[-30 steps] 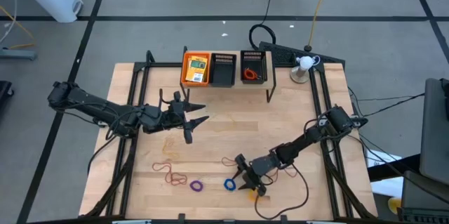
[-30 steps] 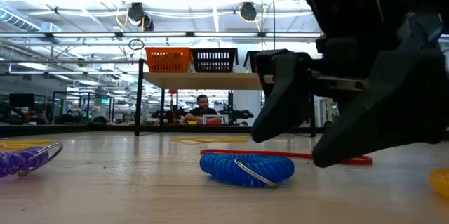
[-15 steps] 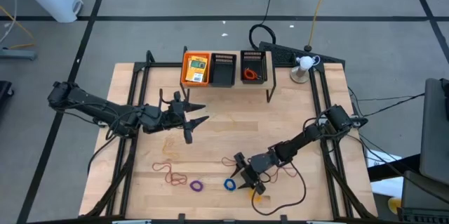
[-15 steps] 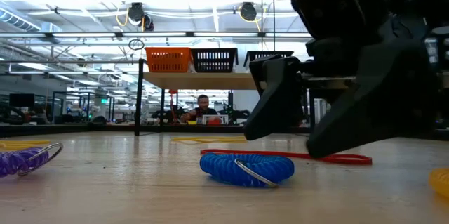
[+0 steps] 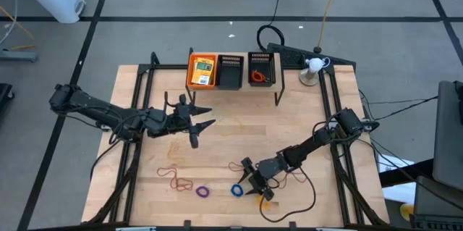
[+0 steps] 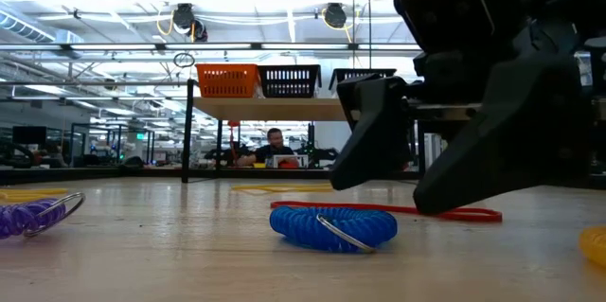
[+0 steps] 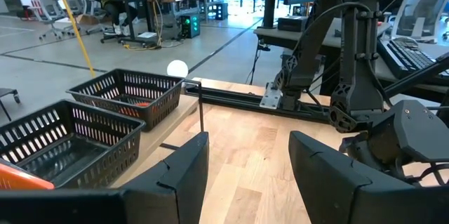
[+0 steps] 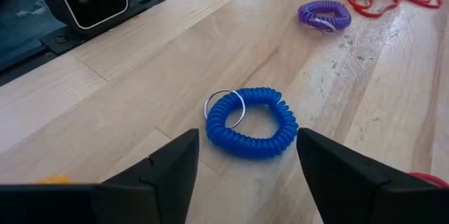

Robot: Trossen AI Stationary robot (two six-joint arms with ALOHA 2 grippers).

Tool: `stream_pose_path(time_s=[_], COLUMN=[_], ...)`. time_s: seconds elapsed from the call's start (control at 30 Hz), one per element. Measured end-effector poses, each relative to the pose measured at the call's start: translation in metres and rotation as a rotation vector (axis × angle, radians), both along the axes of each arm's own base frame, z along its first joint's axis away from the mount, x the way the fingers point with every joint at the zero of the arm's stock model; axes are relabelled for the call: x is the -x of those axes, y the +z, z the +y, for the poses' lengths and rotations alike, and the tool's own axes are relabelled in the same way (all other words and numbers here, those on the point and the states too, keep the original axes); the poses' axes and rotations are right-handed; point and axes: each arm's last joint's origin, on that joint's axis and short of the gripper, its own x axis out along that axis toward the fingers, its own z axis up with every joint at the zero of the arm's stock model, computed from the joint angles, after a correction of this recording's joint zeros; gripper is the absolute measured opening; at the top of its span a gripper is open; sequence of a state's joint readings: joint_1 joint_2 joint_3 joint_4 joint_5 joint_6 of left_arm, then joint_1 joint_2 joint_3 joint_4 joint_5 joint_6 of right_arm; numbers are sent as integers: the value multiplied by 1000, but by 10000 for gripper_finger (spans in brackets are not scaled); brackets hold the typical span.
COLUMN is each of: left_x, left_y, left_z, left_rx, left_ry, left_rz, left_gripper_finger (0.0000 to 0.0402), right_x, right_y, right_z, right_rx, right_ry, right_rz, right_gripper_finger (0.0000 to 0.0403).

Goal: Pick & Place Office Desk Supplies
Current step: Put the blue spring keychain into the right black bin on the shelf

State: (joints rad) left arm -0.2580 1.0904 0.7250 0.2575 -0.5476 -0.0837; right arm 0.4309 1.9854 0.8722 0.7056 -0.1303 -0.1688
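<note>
A blue coil ring (image 5: 236, 189) lies flat on the table near its front edge. It also shows in the low view (image 6: 331, 226) and the right wrist view (image 8: 251, 122). My right gripper (image 5: 253, 182) is open just right of it and low over the table, its fingers on either side of the ring's line without touching it (image 8: 245, 182). A purple ring (image 5: 202, 190) and red rubber-band loops (image 5: 176, 179) lie farther left. A yellow-orange packet (image 5: 203, 70) lies in the orange tray. My left gripper (image 5: 199, 124) is open and empty above the table's middle left.
An orange mesh tray (image 5: 192, 79) and two black mesh trays (image 5: 230, 72) (image 5: 262, 61) stand on a raised shelf at the far edge. A yellow ring (image 5: 266, 202) lies by the right gripper. A red band (image 6: 445, 213) lies behind the blue ring. A person sits in the room beyond the table.
My right gripper has shifted a little toward the table's left, toward the blue ring, and has stayed open. The ring has not moved.
</note>
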Motion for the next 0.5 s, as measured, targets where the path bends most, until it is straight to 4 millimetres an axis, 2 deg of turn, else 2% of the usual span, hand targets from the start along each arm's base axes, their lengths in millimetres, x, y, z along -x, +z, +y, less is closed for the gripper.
stream_pose_path(time_s=[0.17, 0.3, 0.5], left_x=[0, 0, 0], left_y=[0, 0, 0], left_z=[0, 0, 0], left_rx=[0, 0, 4], left_ry=[0, 0, 1], left_rz=[0, 0, 0], left_gripper_finger=[195, 195, 195], right_x=[-5, -19, -41], right_y=[2, -1, -13], right_z=[3, 12, 22], right_rx=[27, 88, 51], right_ry=[9, 42, 46], right_rz=[44, 48, 42], right_gripper_finger=[216, 218, 226])
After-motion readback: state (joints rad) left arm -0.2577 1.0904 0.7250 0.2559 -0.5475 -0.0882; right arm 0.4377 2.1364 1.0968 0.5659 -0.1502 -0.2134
